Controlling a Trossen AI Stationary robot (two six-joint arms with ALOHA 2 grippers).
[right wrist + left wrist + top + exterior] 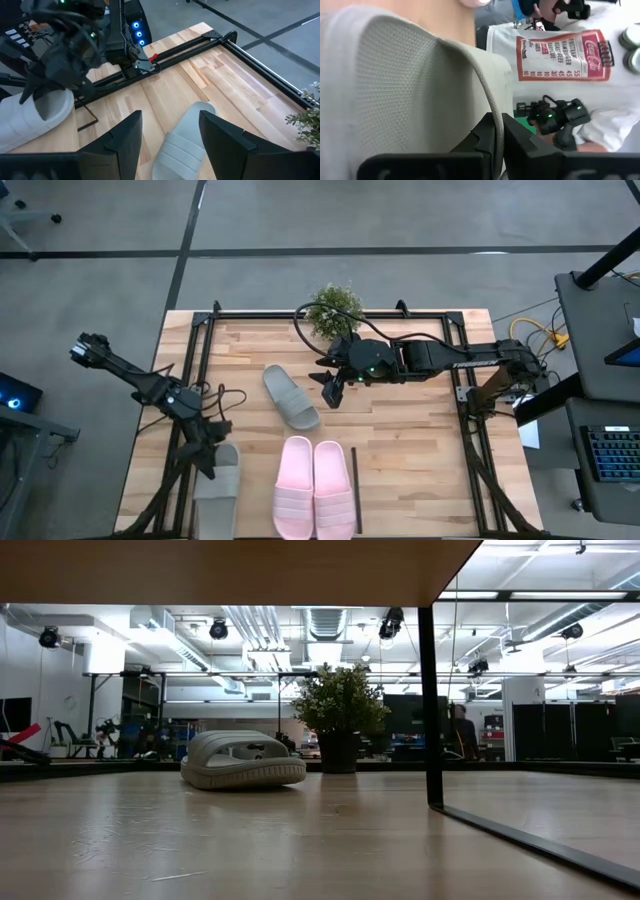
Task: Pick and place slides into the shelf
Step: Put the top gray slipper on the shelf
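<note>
Grey-green slide (410, 85) pinched at its edge by left gripper (497, 135), over table's (400, 440) left front. Right gripper (167, 132) spread, hovering above second grey-green slide (291, 396) mid-table. Pink pair (315, 485) at front beside black shelf bar (354, 475). Potted plant (334, 308) at back.

The loose grey-green slide (291, 397) lies near the middle of the surface (420, 460), bare wood open all round it. Just beside it, on the side toward the potted plant (333, 310), hangs the right tool (331, 392), fingers spread. The pink pair (315, 486) blocks the near edge beyond the slide. A thin black bar (354, 475) stands beside that pair.
</note>
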